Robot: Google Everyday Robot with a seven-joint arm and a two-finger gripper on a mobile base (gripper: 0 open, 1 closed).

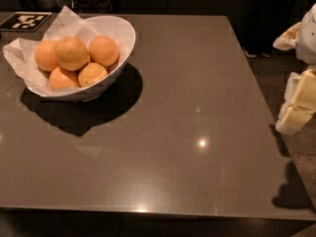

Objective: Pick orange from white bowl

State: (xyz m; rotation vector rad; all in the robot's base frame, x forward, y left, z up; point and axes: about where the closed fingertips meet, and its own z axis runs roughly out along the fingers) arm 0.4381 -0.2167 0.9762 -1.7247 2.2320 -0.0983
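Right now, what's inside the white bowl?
The orange tops four others on crumpled paper; the white bowl's bottom is hidden. The hand hangs beyond the table's right edge.

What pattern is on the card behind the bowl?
The card shows black and white blocks, camera view; claw is right of the table.

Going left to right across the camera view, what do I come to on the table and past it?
White bowl, holding the orange among four others → bare table → pincer, beyond the table's right edge, well away from the bowl.
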